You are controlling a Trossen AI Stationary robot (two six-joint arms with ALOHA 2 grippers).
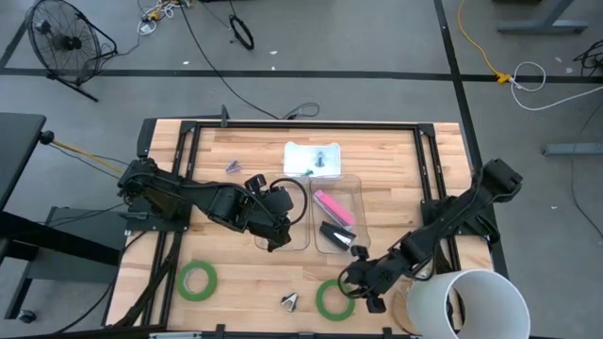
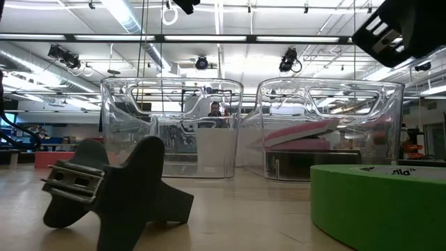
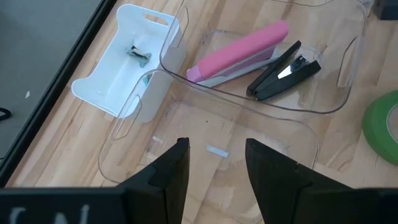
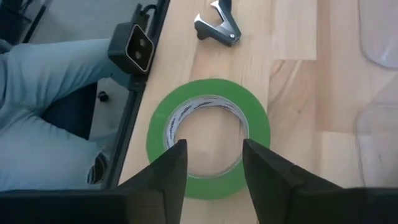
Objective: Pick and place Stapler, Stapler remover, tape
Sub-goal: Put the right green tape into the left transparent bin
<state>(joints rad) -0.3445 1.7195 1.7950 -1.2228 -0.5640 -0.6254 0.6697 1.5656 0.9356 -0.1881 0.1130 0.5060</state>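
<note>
The worktop (image 1: 236,282) was pale wood planking, and at its middle stood two clear plastic trays with rounded corners and glossy walls, side by side. The tray nearer the right arm (image 1: 337,218) held a pink stapler (image 3: 239,52) and a black stapler (image 3: 285,70), both lying flat, their long axes slanting across the tray floor and meeting near one end. The other clear tray (image 3: 208,146) held only a small pale scrap. Just beyond them sat a white plastic bin (image 3: 124,59) with something small and metal inside. The left gripper (image 3: 212,168) hung over that second tray, its dark fingers parted to a moderate gap and holding nothing. The right gripper (image 4: 213,168) hovered over a flat green tape roll (image 4: 208,137), a ring with a white core, fingers apart and straddling its opening. Near it lay the stapler remover (image 4: 217,28), dark with shiny metal claws. A second green tape roll (image 1: 198,279) lay well apart, on the left arm's side.
</note>
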